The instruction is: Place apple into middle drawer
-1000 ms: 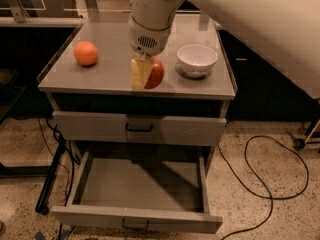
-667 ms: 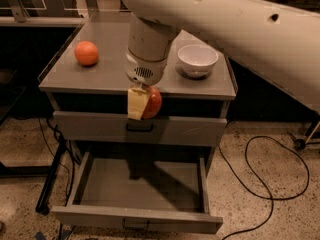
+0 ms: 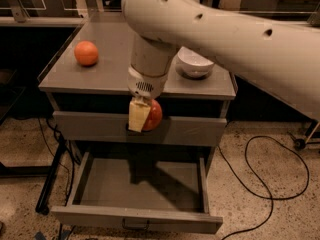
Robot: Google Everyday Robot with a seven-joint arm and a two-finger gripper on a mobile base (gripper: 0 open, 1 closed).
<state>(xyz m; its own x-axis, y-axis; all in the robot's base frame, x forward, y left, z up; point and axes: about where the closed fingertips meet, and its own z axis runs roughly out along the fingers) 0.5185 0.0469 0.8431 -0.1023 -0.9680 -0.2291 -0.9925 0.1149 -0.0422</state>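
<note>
My gripper (image 3: 143,116) hangs from the big white arm in front of the cabinet's upper drawer front (image 3: 190,129). It is shut on the red apple (image 3: 153,115), which shows beside the pale yellow finger (image 3: 137,115). The apple is held in the air above the middle drawer (image 3: 142,184), which is pulled wide open below. The drawer's grey floor is bare and partly in the arm's shadow. Its small black handle (image 3: 135,226) shows on the front panel.
An evenly orange round fruit (image 3: 86,53) sits on the cabinet top (image 3: 105,69) at the left. A white bowl (image 3: 195,62) sits at the right, partly behind the arm. A black cable (image 3: 260,179) loops on the speckled floor to the right.
My gripper has carried the apple off the cabinet top, forward and down, to in front of the upper drawer above the open drawer.
</note>
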